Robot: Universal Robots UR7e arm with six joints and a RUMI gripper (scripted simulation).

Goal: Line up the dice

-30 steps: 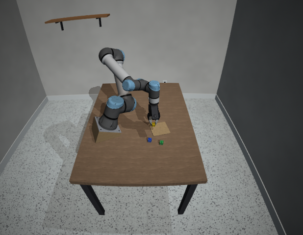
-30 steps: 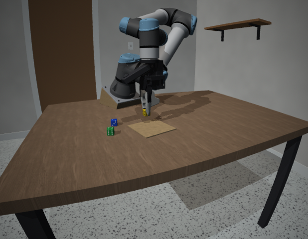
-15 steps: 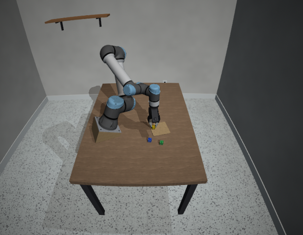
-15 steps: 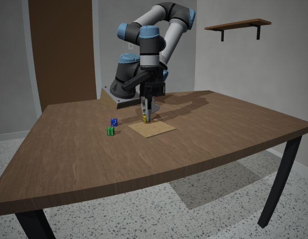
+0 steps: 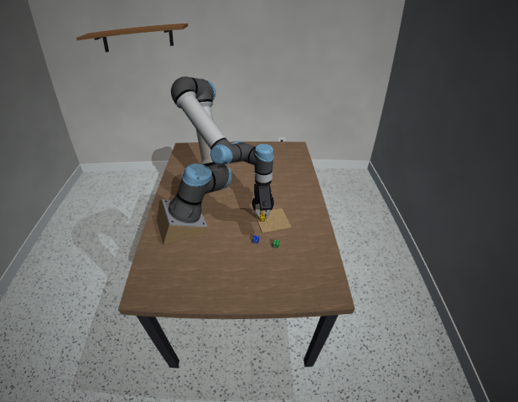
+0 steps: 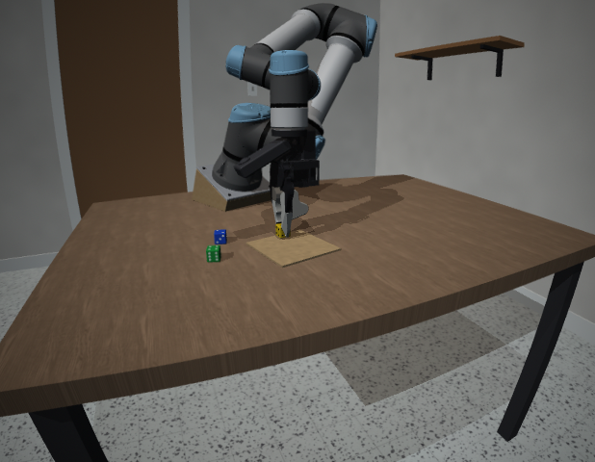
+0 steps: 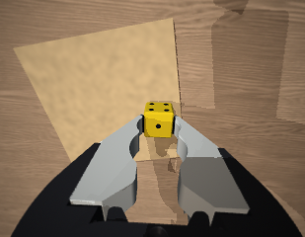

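Note:
My gripper point(image 5: 262, 214) point(image 6: 282, 229) point(image 7: 158, 117) is shut on the yellow die point(image 5: 262, 218) point(image 6: 279, 231) point(image 7: 158, 119). In the wrist view the die's larger visible face shows one pip and the other shows four. It is over the tan mat point(image 5: 277, 223) point(image 6: 293, 253) point(image 7: 93, 89), close to the corner nearest the base; whether it touches the mat cannot be told. The blue die point(image 5: 255, 239) point(image 6: 219, 236) and the green die point(image 5: 276, 244) point(image 6: 213, 254) sit on the table beside the mat, apart from each other. Their top numbers are too small to read surely.
The robot's base stands on a wedge-shaped block point(image 5: 181, 234) point(image 6: 211, 197) at the side of the wooden table point(image 5: 233, 280) point(image 6: 153, 308). The arm reaches over the table from there. A wall shelf point(image 5: 133, 31) point(image 6: 459, 47) hangs well beyond the table.

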